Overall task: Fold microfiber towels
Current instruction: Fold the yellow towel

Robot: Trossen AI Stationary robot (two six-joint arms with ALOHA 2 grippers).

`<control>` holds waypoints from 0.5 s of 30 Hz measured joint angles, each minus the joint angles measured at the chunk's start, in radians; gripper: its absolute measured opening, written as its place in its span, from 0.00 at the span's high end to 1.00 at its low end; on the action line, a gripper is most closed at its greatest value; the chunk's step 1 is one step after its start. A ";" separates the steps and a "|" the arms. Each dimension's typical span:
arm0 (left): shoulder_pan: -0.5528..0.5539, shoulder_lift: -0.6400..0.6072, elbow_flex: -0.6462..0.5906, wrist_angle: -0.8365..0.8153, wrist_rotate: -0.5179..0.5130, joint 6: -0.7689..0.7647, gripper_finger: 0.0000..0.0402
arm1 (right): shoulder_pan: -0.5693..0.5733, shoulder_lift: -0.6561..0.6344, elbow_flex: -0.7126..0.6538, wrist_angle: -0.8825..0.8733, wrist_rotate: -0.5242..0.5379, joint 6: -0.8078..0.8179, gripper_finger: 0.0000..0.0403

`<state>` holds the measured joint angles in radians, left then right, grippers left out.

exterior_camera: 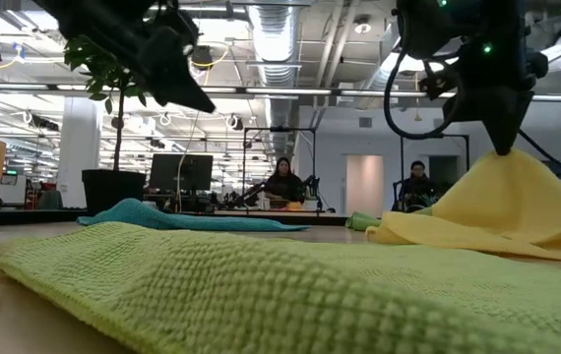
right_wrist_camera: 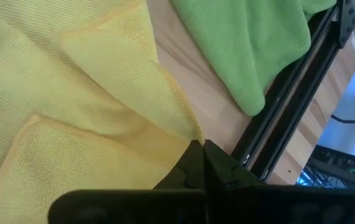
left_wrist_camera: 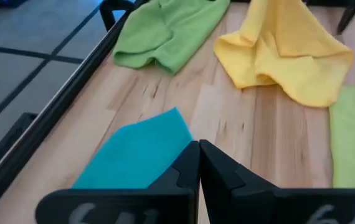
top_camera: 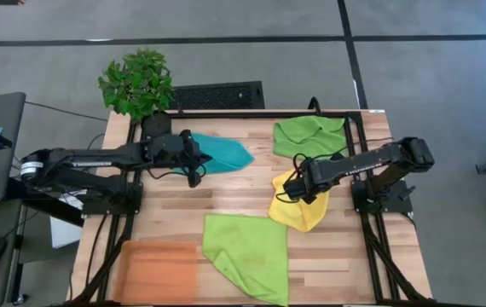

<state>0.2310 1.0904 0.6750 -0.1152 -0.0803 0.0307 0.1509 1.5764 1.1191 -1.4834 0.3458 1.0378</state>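
The yellow towel [top_camera: 301, 213] lies at the right of the table, drawn up into a peak under my right gripper [exterior_camera: 505, 147], which is shut on it. A teal towel [top_camera: 224, 153] lies flat at the far middle. My left gripper [left_wrist_camera: 198, 155] hangs shut above the teal towel's near edge, clear of it in the low view. One lime green towel [top_camera: 311, 135] lies bunched at the far right. Another lime green towel [top_camera: 247, 254] is spread near the front edge. My right gripper pinches the yellow towel between its two fingertips at a raised part [right_wrist_camera: 187, 132] near the towel's far side, where several folds run together. The fingers come from above, pointing steeply down. The cloth falls away below like a tent, its lower edges [exterior_camera: 458, 236] on the table.
An orange bin [top_camera: 159, 269] sits at the front left corner. A potted plant [top_camera: 138, 83] stands at the far left corner. A black frame rail [top_camera: 355, 145] runs along the table's right side. Bare wood [top_camera: 234, 192] shows between the towels.
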 joint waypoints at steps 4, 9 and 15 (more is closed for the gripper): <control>0.000 0.119 0.000 0.171 0.087 -0.011 1.00 | 0.000 0.000 0.000 0.000 0.000 0.000 0.99; -0.001 0.290 0.000 0.391 0.152 -0.092 1.00 | 0.000 0.000 0.000 -0.001 0.000 -0.002 0.99; 0.000 0.431 0.059 0.506 0.152 -0.149 1.00 | 0.000 0.000 0.000 0.000 0.000 -0.019 0.99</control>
<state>0.2306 1.5214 0.7341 0.3907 0.0719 -0.1182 0.1509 1.5764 1.1191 -1.4836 0.3462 1.0187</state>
